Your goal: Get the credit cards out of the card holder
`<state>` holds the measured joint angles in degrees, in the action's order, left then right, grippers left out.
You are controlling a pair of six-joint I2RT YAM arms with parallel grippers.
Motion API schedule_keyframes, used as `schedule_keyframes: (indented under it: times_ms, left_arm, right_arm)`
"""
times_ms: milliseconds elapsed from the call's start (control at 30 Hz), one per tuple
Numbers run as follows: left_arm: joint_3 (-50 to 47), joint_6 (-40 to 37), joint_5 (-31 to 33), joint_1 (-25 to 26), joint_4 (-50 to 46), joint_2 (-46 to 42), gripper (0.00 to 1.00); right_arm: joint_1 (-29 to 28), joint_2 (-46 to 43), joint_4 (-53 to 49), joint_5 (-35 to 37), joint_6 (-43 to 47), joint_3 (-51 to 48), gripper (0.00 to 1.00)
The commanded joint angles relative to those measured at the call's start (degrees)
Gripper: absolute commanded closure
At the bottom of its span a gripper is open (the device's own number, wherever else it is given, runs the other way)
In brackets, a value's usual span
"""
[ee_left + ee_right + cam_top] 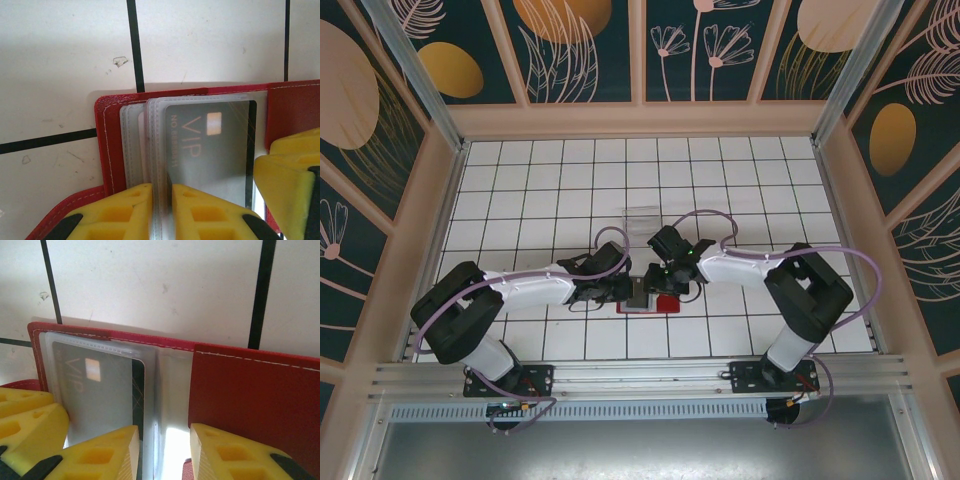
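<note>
- The white tiled table point(520, 190) carries the red card holder point(667, 304) near its front middle. It lies open and flat between the tips of the two arms.
- The card holder point(107, 130) shows its red cover point(250, 400) at the right of the right wrist view, and its clear sleeves point(135, 145) are fanned out over the left half.
- A grey credit card point(205, 150) marked VIP sits inside one sleeve, just right of the left gripper's fingers.
- The left gripper point(161, 202) is partly open over the left part of the clear sleeves, not pinching them between its yellow fingers point(110, 215).
- The right gripper point(165, 440) has its jaws spread. The sleeve fold lies in the gap, with the credit card point(95, 390) just to its left.
</note>
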<state>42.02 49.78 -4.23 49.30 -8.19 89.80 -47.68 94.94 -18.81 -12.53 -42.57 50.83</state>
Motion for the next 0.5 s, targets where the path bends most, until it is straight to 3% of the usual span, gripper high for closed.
schedule_keyframes:
  times_ms: [0, 467]
  left_arm:
    - [-0.89, 0.49, 0.63, 0.28, -2.98, 1.69, 0.81]
    - [-0.89, 0.50, 0.35, 0.44, -2.71, 2.13, 0.80]
  right_arm:
    - [-0.11, 1.23, 0.51, -0.62, -1.01, -0.52, 0.66]
    - [-1.43, 4.50, -4.69, 3.28, -1.02, 2.42, 0.60]
